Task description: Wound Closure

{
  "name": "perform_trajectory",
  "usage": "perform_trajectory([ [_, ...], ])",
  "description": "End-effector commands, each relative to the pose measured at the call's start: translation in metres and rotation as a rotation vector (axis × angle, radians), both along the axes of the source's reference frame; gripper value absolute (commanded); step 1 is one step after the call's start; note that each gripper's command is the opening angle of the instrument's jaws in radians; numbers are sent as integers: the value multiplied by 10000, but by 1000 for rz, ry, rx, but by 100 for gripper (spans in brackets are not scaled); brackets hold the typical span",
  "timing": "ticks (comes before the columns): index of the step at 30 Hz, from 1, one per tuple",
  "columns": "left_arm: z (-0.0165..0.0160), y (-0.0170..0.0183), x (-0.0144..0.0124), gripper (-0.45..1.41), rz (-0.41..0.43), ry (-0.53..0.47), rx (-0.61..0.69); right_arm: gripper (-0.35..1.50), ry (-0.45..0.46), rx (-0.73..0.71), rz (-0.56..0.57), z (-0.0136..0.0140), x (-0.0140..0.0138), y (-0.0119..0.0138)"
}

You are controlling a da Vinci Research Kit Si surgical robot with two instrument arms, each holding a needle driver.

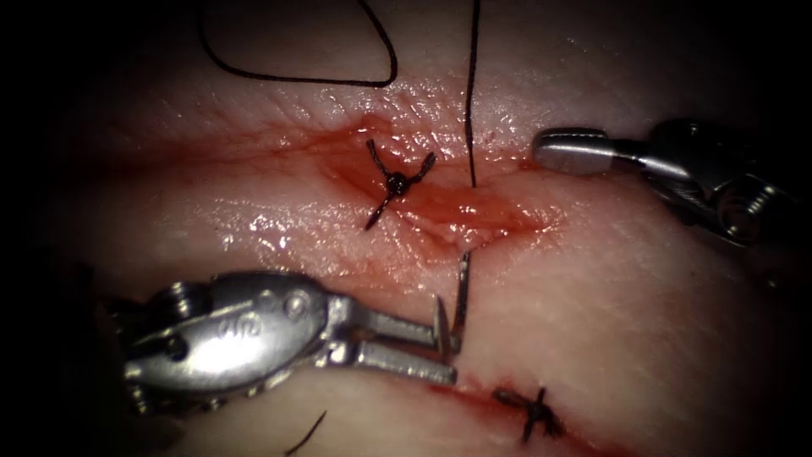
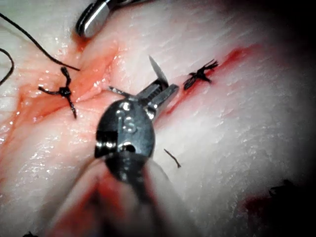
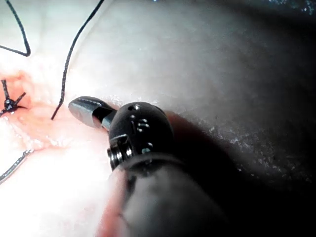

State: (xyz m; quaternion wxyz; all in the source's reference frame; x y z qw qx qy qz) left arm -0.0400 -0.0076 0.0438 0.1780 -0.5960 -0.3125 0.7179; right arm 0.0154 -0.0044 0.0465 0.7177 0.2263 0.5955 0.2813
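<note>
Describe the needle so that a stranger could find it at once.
Start at the red cut across the tissue. Just below it, the left gripper holds the needle, which rises into the cut's lower edge. Unlike the black thread and knots, it is shiny, stiff metal.

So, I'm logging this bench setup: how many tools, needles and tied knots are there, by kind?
Tools: 2 (left tool, right tool)
Needle: 1
Knots: 2 (upper knot, lower knot)
Total: 5
</note>
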Motion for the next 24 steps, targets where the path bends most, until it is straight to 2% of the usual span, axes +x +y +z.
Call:
perform_trajectory([
  [1, 3, 0, -6, -45, -5, -10, 22, -35, 14, 2, -7, 1, 9, 3],
  [3, -2, 1, -4, -45, -15, -33, 68, -35, 28, 10, -18, 0, 10, 3],
  [8, -17, 5, 3, -45, -14, -68, 91, -35, 40, 30, -31, -1, 9, 4],
  [14, -39, 15, 9, -45, -31, -115, -113, -35, 50, 118, -37, -8, 6, 3],
  [19, -57, 27, 12, -45, -72, -150, -321, -35, 45, 250, -11, -26, 1, 9],
  [24, -60, 40, 9, -45, -130, -118, -455, -35, 62, 390, 10, -47, -3, 14],
])
